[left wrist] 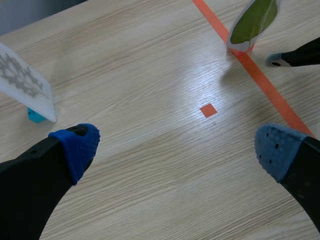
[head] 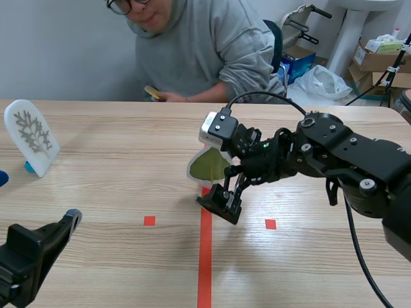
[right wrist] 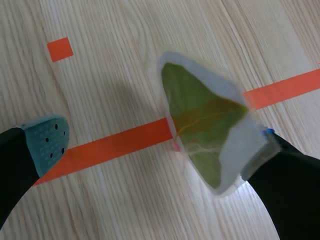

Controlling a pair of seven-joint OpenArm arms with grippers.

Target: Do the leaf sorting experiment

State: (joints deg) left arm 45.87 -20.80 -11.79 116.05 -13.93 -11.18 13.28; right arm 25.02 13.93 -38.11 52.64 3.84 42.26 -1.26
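A clear laminated card with a green leaf (head: 209,166) stands upright on the orange-red tape line near the table's middle. In the right wrist view the leaf card (right wrist: 204,134) leans against my right gripper's (right wrist: 155,145) far finger, while the teal-padded finger (right wrist: 48,141) stands well apart from it; the gripper is open. From the scene view, the right gripper (head: 218,187) hangs low just in front of the card. My left gripper (left wrist: 175,150) is open over bare wood near the table's front left (head: 40,235), far from the leaf card (left wrist: 252,20).
A white card with a grey lobed leaf (head: 31,131) stands on a blue foot at the far left (left wrist: 22,82). A person (head: 192,45) sits across the table, hands near a small yellow thing (head: 153,92). Boxes (head: 379,58) are stacked behind at the right.
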